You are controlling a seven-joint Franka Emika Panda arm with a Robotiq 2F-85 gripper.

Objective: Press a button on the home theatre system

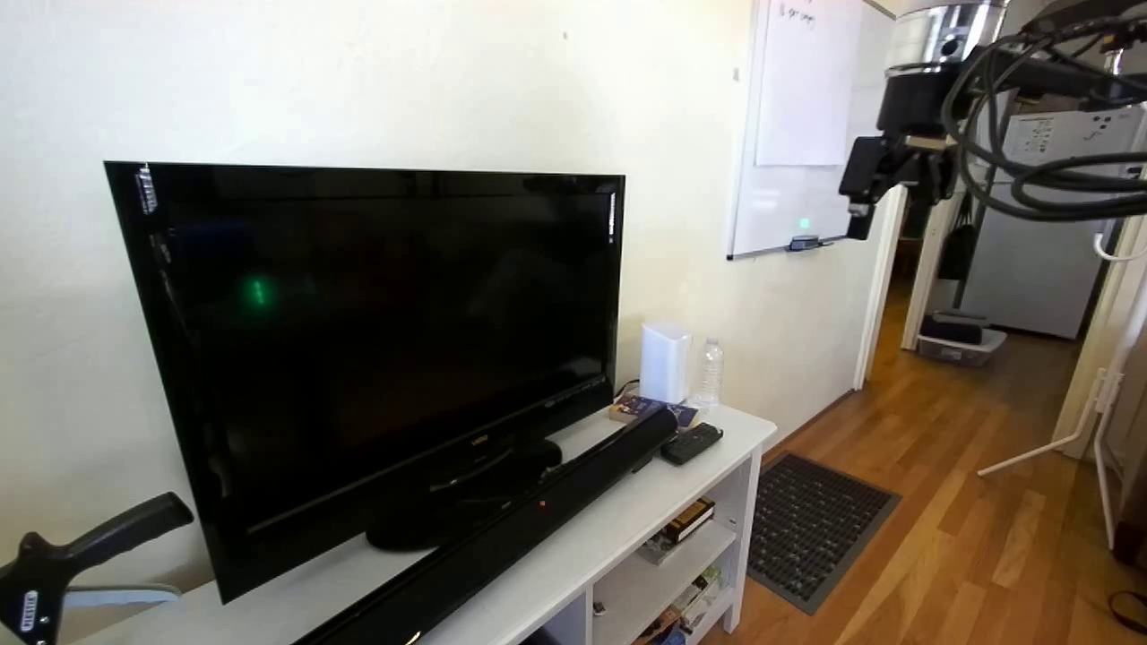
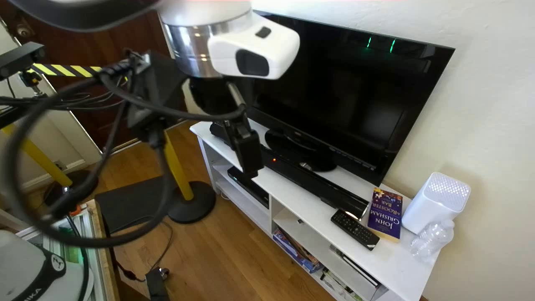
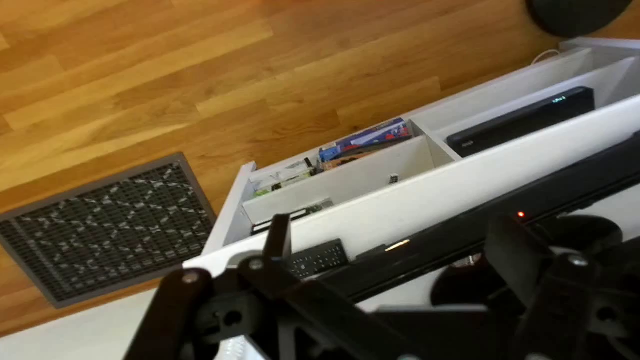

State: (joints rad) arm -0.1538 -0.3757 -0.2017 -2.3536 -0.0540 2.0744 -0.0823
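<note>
The home theatre system is a long slim black soundbar (image 1: 520, 528) on the front of a white TV stand, below the TV. It also shows in an exterior view (image 2: 309, 179) and in the wrist view (image 3: 450, 237). A small red light glows on it in all views. My gripper (image 1: 896, 193) is high up and well apart from the soundbar. In an exterior view the gripper (image 2: 248, 154) hides part of the soundbar behind it. In the wrist view the fingers of the gripper (image 3: 392, 242) are wide apart, with nothing between them. Individual buttons cannot be made out.
A large black TV (image 2: 334, 96) stands behind the soundbar. A remote (image 2: 355, 229), a book (image 2: 384, 213), a white upright box (image 2: 436, 200) and a clear bottle (image 2: 432, 240) stand at one end. A black device (image 3: 520, 122) sits on a shelf. Cables hang beside the arm.
</note>
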